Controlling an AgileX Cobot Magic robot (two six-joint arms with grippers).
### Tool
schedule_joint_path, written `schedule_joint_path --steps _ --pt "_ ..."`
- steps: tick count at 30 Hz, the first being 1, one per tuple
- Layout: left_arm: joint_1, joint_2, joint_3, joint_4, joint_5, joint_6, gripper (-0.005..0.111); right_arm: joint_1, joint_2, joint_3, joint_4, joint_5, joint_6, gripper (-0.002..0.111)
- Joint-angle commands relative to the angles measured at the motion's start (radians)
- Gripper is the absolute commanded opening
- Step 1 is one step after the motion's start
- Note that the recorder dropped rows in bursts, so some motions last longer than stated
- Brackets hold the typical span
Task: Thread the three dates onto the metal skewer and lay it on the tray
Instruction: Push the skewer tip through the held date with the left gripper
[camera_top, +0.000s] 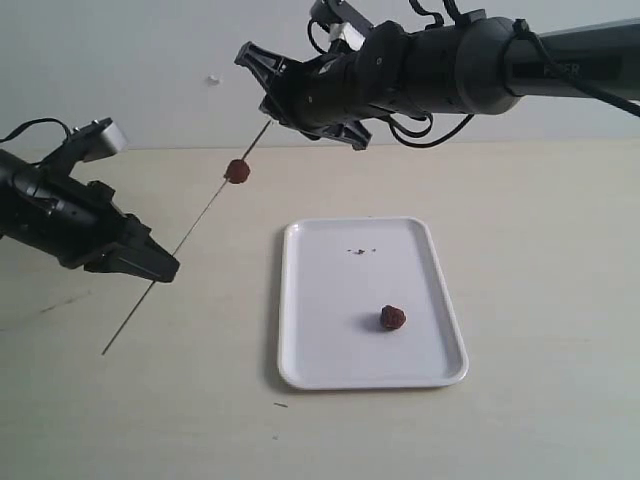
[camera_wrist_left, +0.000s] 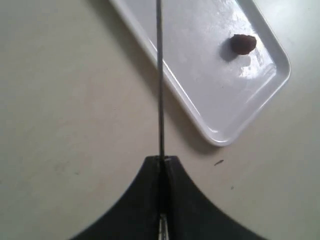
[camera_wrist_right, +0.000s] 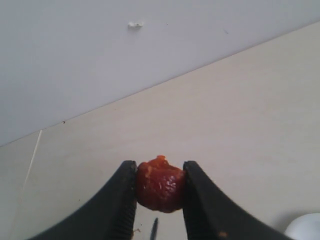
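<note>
The bench carries the tray, where the last date waits. The left hand is clamped on the metal skewer, which slants above the bench beside the tray with a threaded date on it. The right hand pinches the second date at the skewer's tip (mid-threading, I judge). Next comes a straight push along the rod.

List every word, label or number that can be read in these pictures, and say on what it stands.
Faint lettering on the right arm: too blurred to read.
No text on the tray, the metal skewer or the table.
</note>
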Motion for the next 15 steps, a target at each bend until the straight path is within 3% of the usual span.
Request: schedule_joint_path --steps 1,15 --pt "0.002 0.019 0.002 -0.070 -0.018 0.054 0.000 -0.001 -0.009 -0.007 0.000 0.006 -0.003 0.031" --pt "0.002 0.019 0.002 -0.107 -0.028 0.107 0.000 0.001 -0.009 -0.007 0.000 0.027 -0.003 0.031"
